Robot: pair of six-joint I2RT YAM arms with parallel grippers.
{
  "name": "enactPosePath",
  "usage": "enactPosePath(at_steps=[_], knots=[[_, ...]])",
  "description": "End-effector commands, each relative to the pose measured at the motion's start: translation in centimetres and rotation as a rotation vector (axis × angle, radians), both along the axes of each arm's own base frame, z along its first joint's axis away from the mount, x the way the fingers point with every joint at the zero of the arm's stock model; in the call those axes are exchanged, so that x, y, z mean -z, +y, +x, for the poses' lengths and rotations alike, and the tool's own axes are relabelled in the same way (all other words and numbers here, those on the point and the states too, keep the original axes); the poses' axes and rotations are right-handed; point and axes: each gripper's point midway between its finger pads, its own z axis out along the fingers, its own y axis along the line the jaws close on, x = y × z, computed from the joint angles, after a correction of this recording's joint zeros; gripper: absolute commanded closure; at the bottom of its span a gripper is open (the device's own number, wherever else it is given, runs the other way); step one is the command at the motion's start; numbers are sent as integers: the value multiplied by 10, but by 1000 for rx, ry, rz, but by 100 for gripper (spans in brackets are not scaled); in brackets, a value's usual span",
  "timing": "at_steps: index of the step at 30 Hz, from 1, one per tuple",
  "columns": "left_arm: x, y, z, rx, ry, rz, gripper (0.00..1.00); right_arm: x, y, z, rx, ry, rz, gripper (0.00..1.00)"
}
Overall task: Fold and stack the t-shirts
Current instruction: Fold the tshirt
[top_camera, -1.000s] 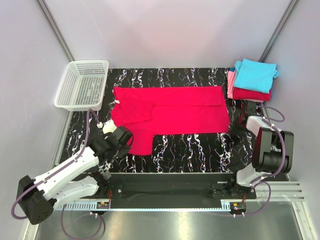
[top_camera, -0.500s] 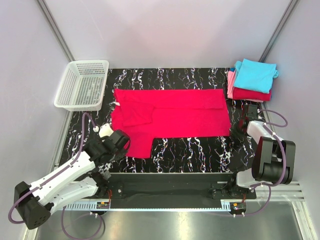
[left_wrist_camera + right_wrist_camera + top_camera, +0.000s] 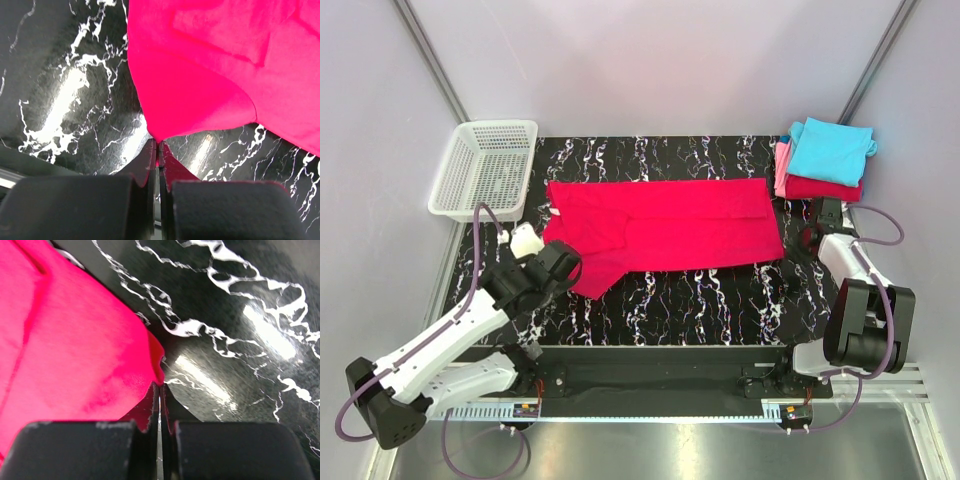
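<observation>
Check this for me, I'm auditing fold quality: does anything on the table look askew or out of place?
Only the stack at the far right: the turquoise shirt on top lies rotated, overhanging the pink shirt and red shirt beneath. The crimson shirt lies partly folded, its near corners pinched by the left gripper and right gripper.

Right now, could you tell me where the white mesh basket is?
In the top view, the white mesh basket sits at the far left corner of the table, beside the left end of the red t-shirt.

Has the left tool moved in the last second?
Yes. The left tool, shut on the red shirt, has shifted slightly toward the basket.
</observation>
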Motion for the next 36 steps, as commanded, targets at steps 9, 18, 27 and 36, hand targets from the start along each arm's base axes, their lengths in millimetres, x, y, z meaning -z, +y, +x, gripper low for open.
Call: enactPosePath(at_steps=[9, 18, 27, 36], knots=[[-53, 45, 23, -139, -123, 125, 100, -26, -11, 35, 15, -63, -18, 100], [-57, 50, 61, -173, -128, 148, 100, -38, -11, 68, 0, -99, 10, 100], [-52, 26, 126, -141, -99, 152, 100, -40, -8, 113, -45, -118, 55, 100], [-37, 32, 169, -158, -51, 158, 100, -35, -4, 162, -134, -160, 94, 100]])
